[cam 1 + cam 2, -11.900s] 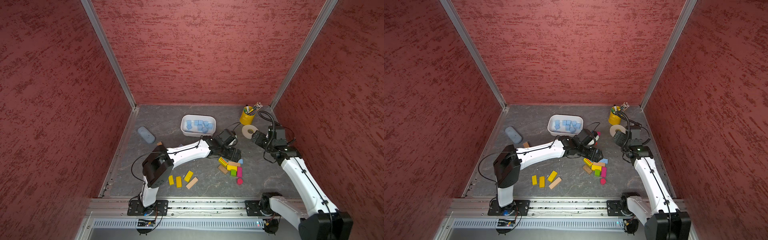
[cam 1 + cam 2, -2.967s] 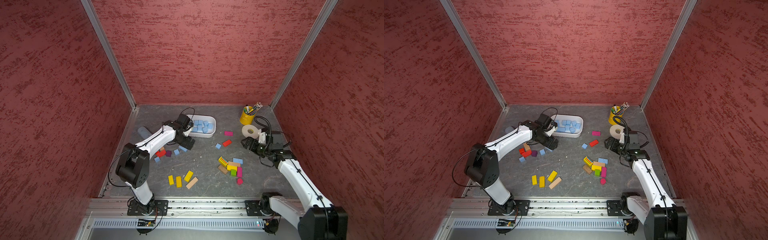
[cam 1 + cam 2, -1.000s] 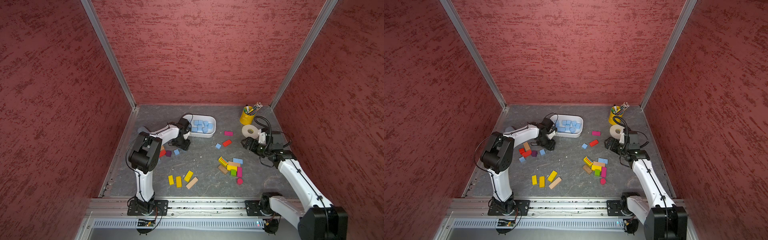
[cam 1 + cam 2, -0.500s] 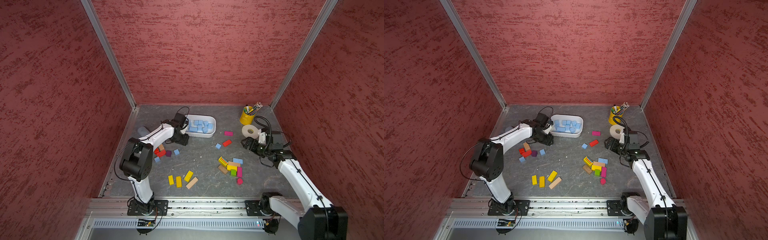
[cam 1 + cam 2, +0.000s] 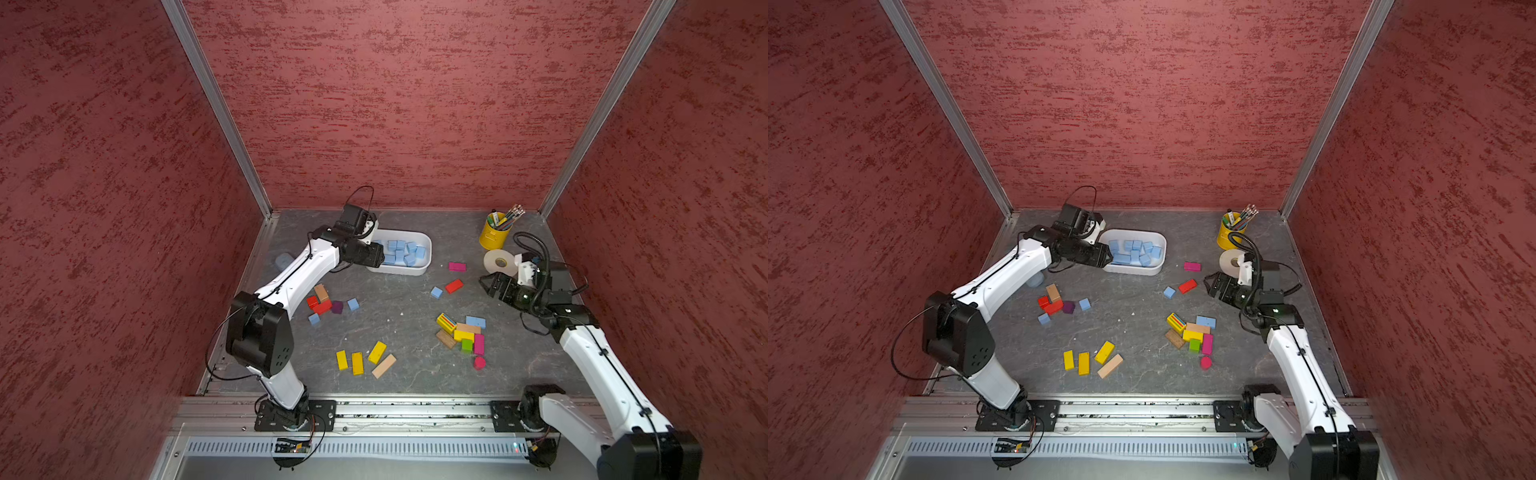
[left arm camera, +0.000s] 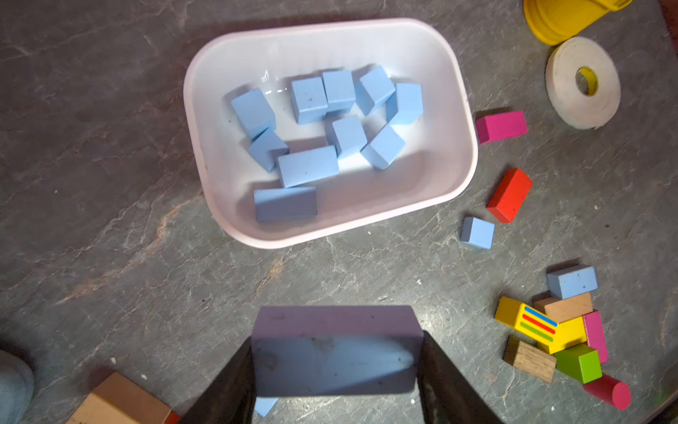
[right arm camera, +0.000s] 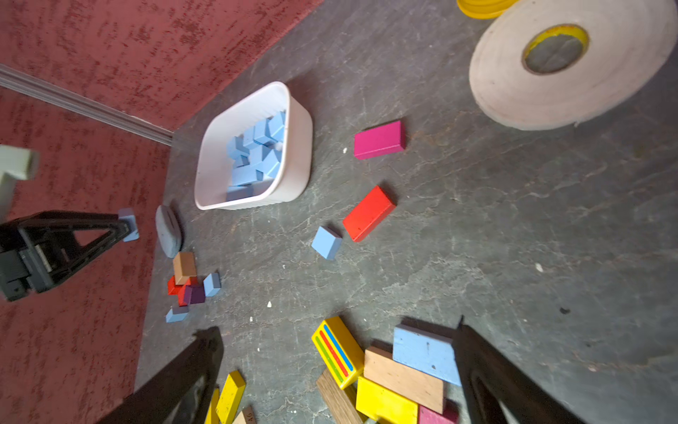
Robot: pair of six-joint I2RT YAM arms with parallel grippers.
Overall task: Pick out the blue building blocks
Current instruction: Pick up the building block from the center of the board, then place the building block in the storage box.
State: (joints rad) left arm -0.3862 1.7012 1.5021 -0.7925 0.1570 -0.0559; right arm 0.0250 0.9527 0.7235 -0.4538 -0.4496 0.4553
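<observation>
**Left gripper** (image 6: 335, 367): the jaws are about half closed on a held blue brick (image 6: 335, 352), with one finger against each short end. The brick is clear of the table. In both top views this gripper (image 5: 376, 255) (image 5: 1106, 257) sits at the end of the white tray (image 6: 198, 121) nearest the left arm. In the left wrist view the brick has not crossed the tray's rim.

**Right gripper** (image 7: 337, 326): the jaws are spread fully and nothing is between them. It hangs above the table near the mixed pile, just beside the tape roll (image 5: 500, 262), and touches no block in a top view (image 5: 488, 286).

**Blue building blocks:**
- Blue blocks in the tray (image 6: 330, 124): about ten cubes and bricks lie loosely heaped (the exact count is uncertain where they overlap).
- Lone blue cube (image 5: 436, 292) (image 7: 326, 242): on the table just beside the red brick (image 5: 454, 286), not touching it.
- Pile blue brick (image 5: 475, 321) (image 7: 425, 352): lies flat at the edge of the mixed pile and touches a plain wood block (image 7: 403, 378).
- Two small blue cubes (image 5: 353, 304) (image 5: 314, 319): beside the red, wood and purple cluster (image 5: 322, 305) under the left arm.

**Other items:**
- A magenta brick (image 5: 457, 266) lies between the tray and the tape roll.
- A yellow cup of pencils (image 5: 493, 237) stands at the back.
- Three yellow bricks (image 5: 357, 361) and a wood one lie near the front rail.
</observation>
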